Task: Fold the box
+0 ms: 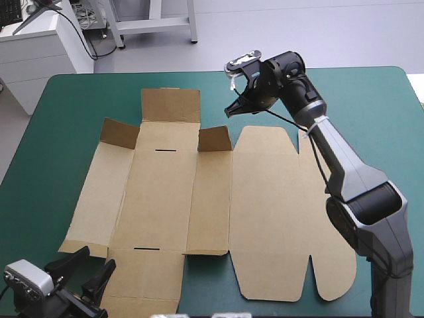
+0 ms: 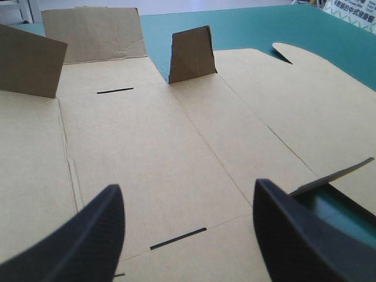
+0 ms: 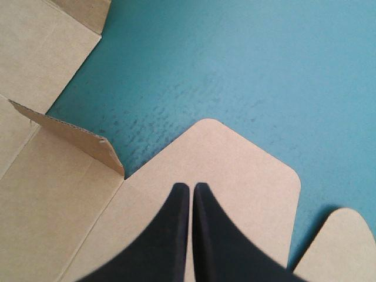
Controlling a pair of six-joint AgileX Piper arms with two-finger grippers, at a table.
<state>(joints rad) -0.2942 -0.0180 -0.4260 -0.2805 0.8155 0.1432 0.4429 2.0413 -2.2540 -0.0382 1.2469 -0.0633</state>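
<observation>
Left gripper, fingers spread wide and holding nothing, is sitting at the lower left of the high view. Right gripper, fingers pressed together on nothing, is hanging at the upper centre.

The box is lying opened out across the middle of the teal-green cover, mostly flat. Its base panel is running near-to-far, straight ahead of the left gripper. Two small corner flaps are standing up at the far end. The near flap is lying under and between the left fingers. The lid panel is spreading toward the right of the frame, and its far rounded tab is sitting under the right fingertips; contact not resolvable.

Judgement: the left arm is nearer the near flap, the right nearer the far flaps and lid. The fold line is lying crosswise to the left gripper's approach.
</observation>
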